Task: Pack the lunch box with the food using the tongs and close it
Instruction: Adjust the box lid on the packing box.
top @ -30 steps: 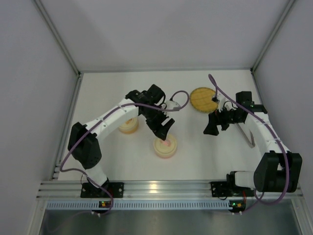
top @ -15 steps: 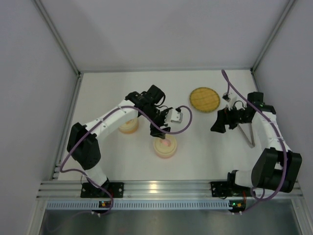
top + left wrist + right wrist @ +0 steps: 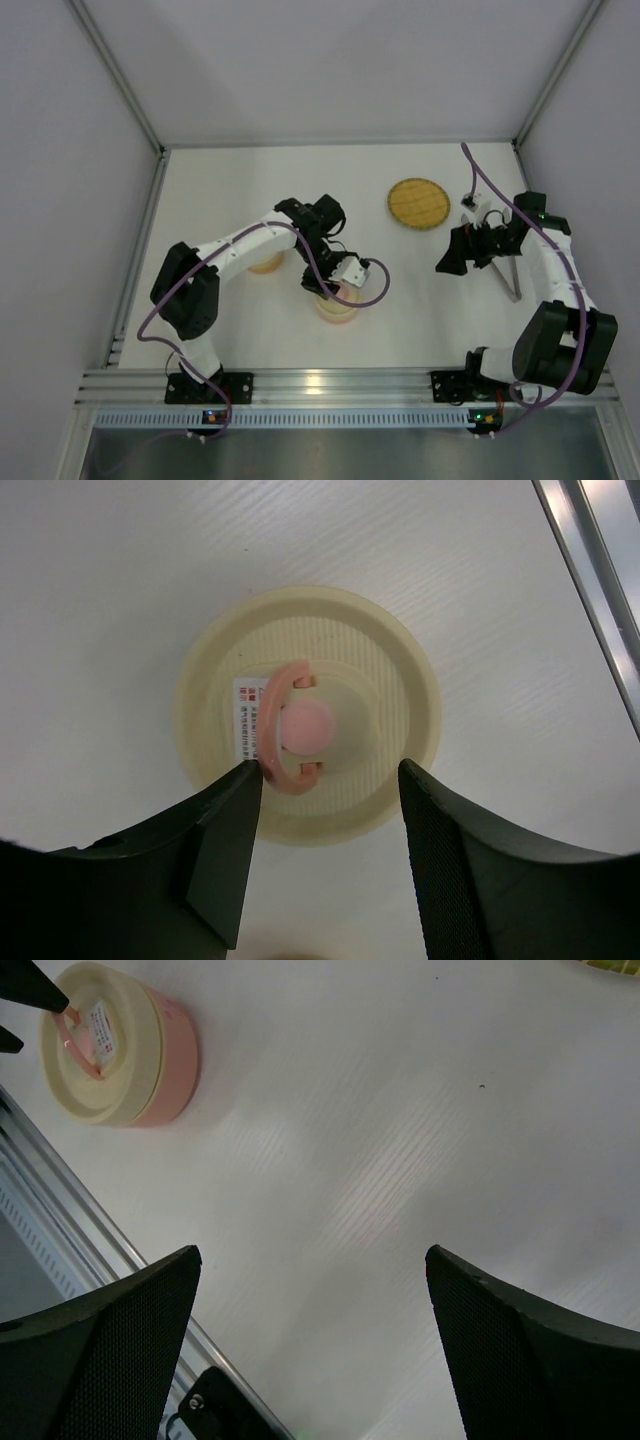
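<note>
Cream ribbed lid (image 3: 395, 695) with pink handle (image 3: 272, 720) on a pink box (image 3: 172, 1070); golden woven plate (image 3: 418, 203)

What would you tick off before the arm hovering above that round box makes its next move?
1. Left gripper jaws apart: ok.
2. Pink ring handle between its fingers: ok, though close to one finger.
3. Cream lid seated on the pink lunch box: ok.
4. Right gripper open and apart from the box: ok.
5. Tongs lying unheld on the table: ok.
6. Food on the woven plate: none.
</note>
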Controlling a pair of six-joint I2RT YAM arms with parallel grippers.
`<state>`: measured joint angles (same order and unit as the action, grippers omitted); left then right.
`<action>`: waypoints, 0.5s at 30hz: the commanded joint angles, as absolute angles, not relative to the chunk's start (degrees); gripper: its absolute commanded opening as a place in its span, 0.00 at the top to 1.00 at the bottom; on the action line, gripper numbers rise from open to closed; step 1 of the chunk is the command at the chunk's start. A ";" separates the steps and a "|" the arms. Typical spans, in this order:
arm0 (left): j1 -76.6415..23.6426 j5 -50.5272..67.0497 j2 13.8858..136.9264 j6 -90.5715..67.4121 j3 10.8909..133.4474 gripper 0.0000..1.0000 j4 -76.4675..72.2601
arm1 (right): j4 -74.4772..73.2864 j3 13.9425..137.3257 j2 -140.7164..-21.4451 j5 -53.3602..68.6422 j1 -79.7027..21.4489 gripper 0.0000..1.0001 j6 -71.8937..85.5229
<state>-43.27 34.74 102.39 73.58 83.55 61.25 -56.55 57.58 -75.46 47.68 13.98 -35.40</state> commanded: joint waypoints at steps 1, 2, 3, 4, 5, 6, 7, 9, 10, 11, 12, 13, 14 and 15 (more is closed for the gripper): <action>-43.86 35.25 101.51 79.37 81.30 0.38 62.23 | -57.66 59.94 -75.67 50.54 15.20 0.07 -37.62; -43.94 34.64 101.60 79.63 81.04 0.39 61.88 | -57.74 60.03 -75.85 50.71 15.21 0.07 -37.53; -44.29 34.28 101.60 79.72 80.86 0.39 61.35 | -57.57 60.03 -75.94 50.80 15.21 0.07 -37.44; -44.38 34.02 101.69 80.24 80.60 0.40 60.48 | -57.57 60.12 -76.02 50.89 15.21 0.07 -37.35; -44.56 33.67 101.60 80.59 80.42 0.41 60.21 | -57.66 60.12 -76.11 50.89 15.21 0.07 -37.35; -44.91 32.71 101.60 81.03 80.25 0.42 59.68 | -57.66 60.20 -76.20 50.98 15.21 0.07 -37.35; -45.09 32.26 101.51 81.12 79.72 0.43 58.20 | -57.92 60.21 -76.29 50.98 15.21 0.07 -37.35; -45.26 31.73 101.69 82.43 79.72 0.45 57.92 | -58.10 60.47 -76.29 50.98 15.21 0.07 -37.53; -45.26 31.55 101.69 82.62 79.72 0.45 57.57 | -58.18 60.47 -76.38 50.98 15.21 0.07 -37.53; -45.26 31.47 101.60 82.62 79.72 0.47 56.70 | -58.27 60.47 -76.38 50.89 15.21 0.07 -37.70; -45.26 31.46 101.60 82.79 79.72 0.47 56.17 | -58.45 60.47 -76.38 50.89 15.21 0.07 -37.71; -45.26 31.55 101.51 82.88 79.72 0.48 55.90 | -58.53 60.47 -76.46 50.98 15.21 0.07 -37.88; -45.26 31.73 101.34 82.88 79.89 0.48 55.46 | -58.80 60.47 -76.55 50.98 15.21 0.07 -38.05; -45.26 31.90 101.25 83.23 80.07 0.49 55.20 | -58.80 60.29 -76.55 50.98 15.21 0.07 -38.14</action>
<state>-45.06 30.35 102.39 79.94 79.81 57.76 -57.45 58.19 -76.27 48.12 14.06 -35.94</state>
